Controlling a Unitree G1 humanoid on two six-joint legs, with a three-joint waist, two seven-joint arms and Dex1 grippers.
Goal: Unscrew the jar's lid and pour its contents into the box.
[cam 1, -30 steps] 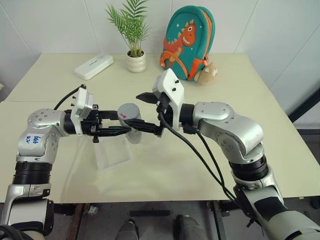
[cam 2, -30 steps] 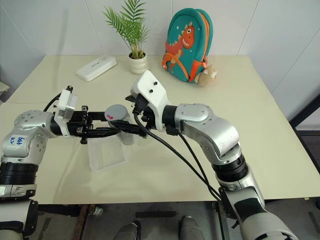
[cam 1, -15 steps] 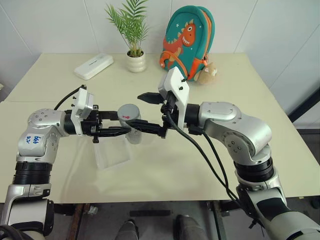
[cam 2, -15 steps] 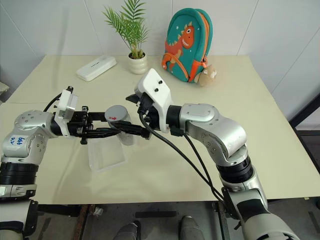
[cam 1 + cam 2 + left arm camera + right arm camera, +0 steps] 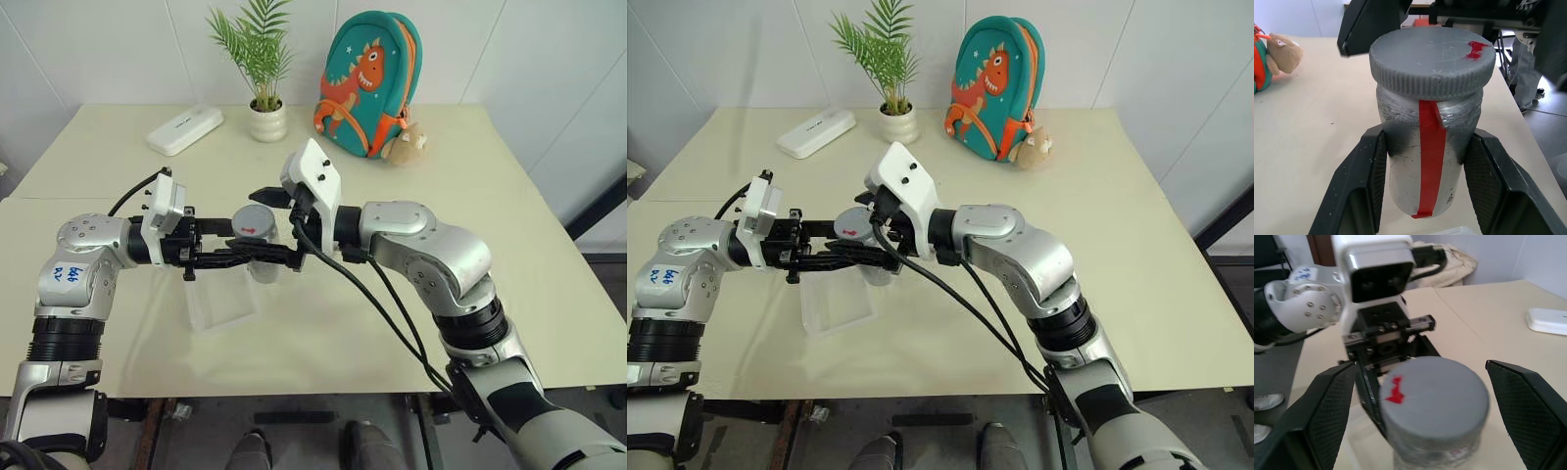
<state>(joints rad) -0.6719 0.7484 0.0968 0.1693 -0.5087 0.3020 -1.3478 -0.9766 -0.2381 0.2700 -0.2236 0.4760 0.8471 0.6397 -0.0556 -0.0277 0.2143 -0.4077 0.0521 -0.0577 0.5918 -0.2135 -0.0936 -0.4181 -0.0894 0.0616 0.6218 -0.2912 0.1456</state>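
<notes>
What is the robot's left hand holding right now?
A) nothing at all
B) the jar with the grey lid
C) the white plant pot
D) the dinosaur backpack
B: in the left wrist view the left gripper has its jaws clamped on both sides of the jar, whose grey lid is on top.

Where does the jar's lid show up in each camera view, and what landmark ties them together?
Left eye: lid left of centre, between the grippers.
Right eye: partly hidden behind the right wrist.
Left wrist: upper centre, atop the jar.
Right wrist: bottom centre.
Shared landmark: its red mark.
</notes>
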